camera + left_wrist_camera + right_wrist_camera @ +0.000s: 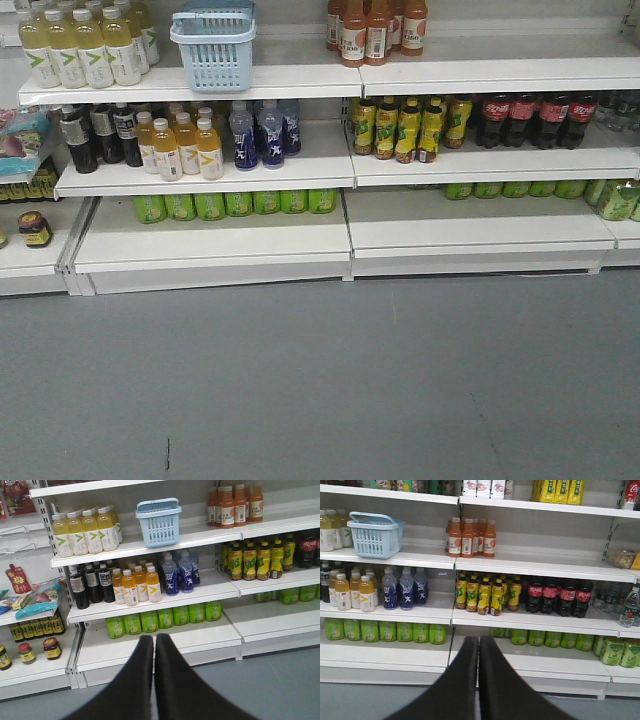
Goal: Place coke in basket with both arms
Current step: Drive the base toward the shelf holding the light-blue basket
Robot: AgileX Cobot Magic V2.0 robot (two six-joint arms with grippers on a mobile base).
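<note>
The light blue basket [215, 50] stands on the top shelf, left of centre, and appears in the left wrist view [159, 524] and the right wrist view [374, 535]. The coke, in dark bottles with red labels, sits on the middle shelf at the right of the right wrist view. My left gripper [154, 638] is shut and holds nothing, well back from the shelves over the floor. My right gripper [478, 639] is likewise shut and holds nothing. Neither arm shows in the front view.
Dark cola bottles with red labels [560, 596] stand on the middle shelf at right, beside yellow-labelled bottles [485, 595]. Orange bottles [470, 537] sit right of the basket. Green bottles [165, 620] line the low shelf. Grey floor [320, 390] lies before the shelving.
</note>
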